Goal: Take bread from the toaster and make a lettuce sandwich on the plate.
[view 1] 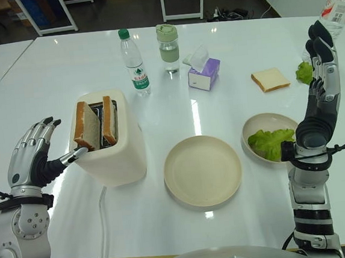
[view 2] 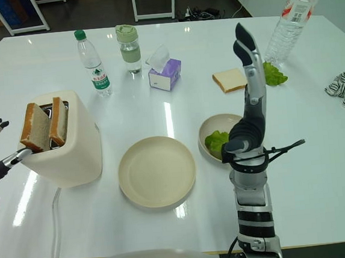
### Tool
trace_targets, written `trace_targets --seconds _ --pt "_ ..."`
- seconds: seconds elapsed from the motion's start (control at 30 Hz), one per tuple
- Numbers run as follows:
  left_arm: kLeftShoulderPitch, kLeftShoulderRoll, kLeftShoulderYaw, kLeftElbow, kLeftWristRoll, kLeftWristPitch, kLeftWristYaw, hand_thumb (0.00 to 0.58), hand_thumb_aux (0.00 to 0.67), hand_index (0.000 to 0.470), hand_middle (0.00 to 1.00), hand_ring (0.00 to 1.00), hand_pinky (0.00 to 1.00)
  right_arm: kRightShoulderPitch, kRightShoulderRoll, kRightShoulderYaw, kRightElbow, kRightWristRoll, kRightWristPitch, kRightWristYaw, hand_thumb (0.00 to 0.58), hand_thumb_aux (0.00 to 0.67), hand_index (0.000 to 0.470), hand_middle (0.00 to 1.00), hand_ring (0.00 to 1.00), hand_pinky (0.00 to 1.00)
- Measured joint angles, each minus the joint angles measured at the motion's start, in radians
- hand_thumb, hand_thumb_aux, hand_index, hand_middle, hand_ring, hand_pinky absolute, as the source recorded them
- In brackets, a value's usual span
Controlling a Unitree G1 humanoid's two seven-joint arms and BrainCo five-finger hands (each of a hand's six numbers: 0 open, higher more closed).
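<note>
Two bread slices (view 1: 86, 125) stand in the toaster (view 1: 117, 155); both hands are empty.
The left hand (view 1: 30, 155), fingers spread, seems to touch the near slice with one fingertip (view 1: 78, 153). The right hand (view 1: 319, 92) stands upright and flat beside the lettuce (view 1: 269, 143) bowl (view 1: 262, 120), with the plate (view 1: 203, 170) between toaster and bowl.

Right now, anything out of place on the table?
A bread slice lies directly on the table beyond the lettuce bowl, a loose lettuce leaf beside it, neither on the plate. Nothing spilled or tipped.

Bright, even overhead light. Glare streaks on glossy white table (view 1: 232, 115), esp. centre & far-left edge. Soft, faint shadows under plate (view 1: 203, 170) & toaster (view 1: 117, 155). Floor (view 1: 120, 13) behind much darker.
</note>
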State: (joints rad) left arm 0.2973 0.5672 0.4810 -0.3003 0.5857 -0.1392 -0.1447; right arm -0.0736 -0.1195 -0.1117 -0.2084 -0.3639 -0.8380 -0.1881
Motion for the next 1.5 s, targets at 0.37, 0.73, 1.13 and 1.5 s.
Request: trace_targets --seconds 0.37,0.73,1.13,1.5 --pt "-0.032 0.002 -0.074 0.003 -0.01 0.035 0.0 0.0 0.0 0.0 0.0 0.0 0.0 0.019 -0.001 -0.005 -0.007 0.0 0.0 -0.006 0.0 0.0 0.0 0.0 0.0 0.0" --pt "-0.039 0.043 -0.121 0.048 0.034 0.055 0.015 0.0 0.0 0.0 0.0 0.0 0.0 0.026 -0.002 -0.007 -0.008 -0.007 0.0 -0.011 0.0 0.0 0.0 0.0 0.0 0.0" --pt "-0.081 0.072 -0.129 0.067 0.008 0.064 0.052 0.58 0.67 0.47 0.0 0.0 0.0 0.027 -0.006 -0.009 -0.008 -0.008 -0.001 -0.015 0.0 0.0 0.0 0.0 0.0 0.0" --pt "-0.106 0.063 -0.158 0.065 -0.092 0.104 0.025 0.58 0.67 0.47 0.0 0.0 0.0 0.037 -0.005 -0.014 -0.021 -0.01 0.0 -0.022 0.0 0.0 0.0 0.0 0.0 0.0"
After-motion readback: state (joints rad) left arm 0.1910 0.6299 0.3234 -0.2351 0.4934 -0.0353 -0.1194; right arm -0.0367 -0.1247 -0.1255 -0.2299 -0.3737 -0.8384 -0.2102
